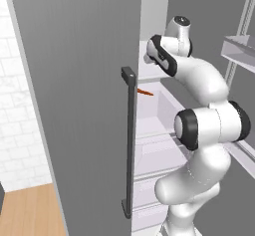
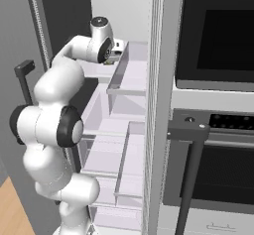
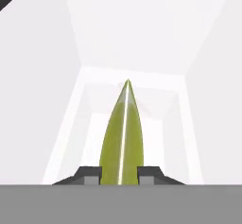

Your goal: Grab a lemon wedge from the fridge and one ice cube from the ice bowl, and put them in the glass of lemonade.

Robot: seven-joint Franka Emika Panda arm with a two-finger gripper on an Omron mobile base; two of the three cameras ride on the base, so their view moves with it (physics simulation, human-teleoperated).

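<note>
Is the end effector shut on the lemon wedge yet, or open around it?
Shut on it. In the hand view the end effector has a fingertip pressed against each side of the lemon wedge, inside the fridge.

In the left base view the fridge (image 1: 74,105) door runs off the top and bottom edges, and it hides most of an orange item (image 1: 146,92) on a shelf, too little to identify. The arm's wrist covers the end effector (image 2: 115,55) in the left base view and part of it in the right base view. In the hand view the lemon wedge (image 3: 122,138) has its lower end hidden behind the end effector.
</note>
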